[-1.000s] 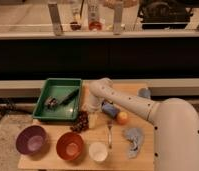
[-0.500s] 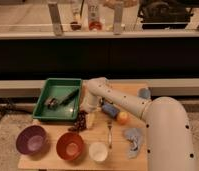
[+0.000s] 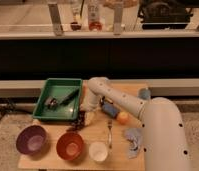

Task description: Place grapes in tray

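The grapes (image 3: 79, 121), a dark reddish-purple bunch, lie on the wooden table just off the front right corner of the green tray (image 3: 45, 93). My gripper (image 3: 87, 108) hangs from the white arm directly above and slightly behind the grapes, beside the tray's right rim. The wrist hides where the gripper meets the bunch. The tray holds a dark utensil (image 3: 69, 96) and a small grey object (image 3: 51, 102); no grapes lie in it.
A purple bowl (image 3: 31, 139), an orange bowl (image 3: 70, 145) and a white cup (image 3: 98, 151) stand along the front edge. An orange ball (image 3: 123, 118), a blue can (image 3: 110, 109), a fork (image 3: 109, 133) and a grey-blue cloth (image 3: 134, 138) lie to the right.
The arm has barely moved sideways and fills about as much of the right side as before. The gripper has come down closer to the grapes. The grapes have barely moved.
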You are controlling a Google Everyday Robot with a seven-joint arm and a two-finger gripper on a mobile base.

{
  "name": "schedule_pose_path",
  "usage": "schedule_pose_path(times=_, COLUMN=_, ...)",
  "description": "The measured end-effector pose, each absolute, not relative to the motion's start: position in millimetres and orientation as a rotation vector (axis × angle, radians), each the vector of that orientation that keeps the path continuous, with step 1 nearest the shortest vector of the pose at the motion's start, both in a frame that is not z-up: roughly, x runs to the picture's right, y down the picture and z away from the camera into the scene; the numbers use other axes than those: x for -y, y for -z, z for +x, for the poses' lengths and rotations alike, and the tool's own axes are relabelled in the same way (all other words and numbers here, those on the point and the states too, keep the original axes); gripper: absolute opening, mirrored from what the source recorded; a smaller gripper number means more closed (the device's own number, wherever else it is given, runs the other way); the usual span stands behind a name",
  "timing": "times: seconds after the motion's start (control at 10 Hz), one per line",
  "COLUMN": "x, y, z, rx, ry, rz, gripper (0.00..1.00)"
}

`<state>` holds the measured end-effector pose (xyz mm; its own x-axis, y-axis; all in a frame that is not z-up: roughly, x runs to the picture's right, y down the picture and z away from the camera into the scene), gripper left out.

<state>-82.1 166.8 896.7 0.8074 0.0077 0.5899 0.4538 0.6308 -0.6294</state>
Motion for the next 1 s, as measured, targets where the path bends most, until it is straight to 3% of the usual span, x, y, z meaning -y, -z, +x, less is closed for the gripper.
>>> schedule_pose_path(times=0.2, x=-166.3, y=-896.6, z=-81.5, rx=0.59, ry=0.273, rz=-0.86, gripper=0.0)
schedule_pose_path(times=1.0, x=-166.4, y=-896.4, z=-81.4, rx=0.591, ry=0.273, rz=-0.862, gripper=0.0)
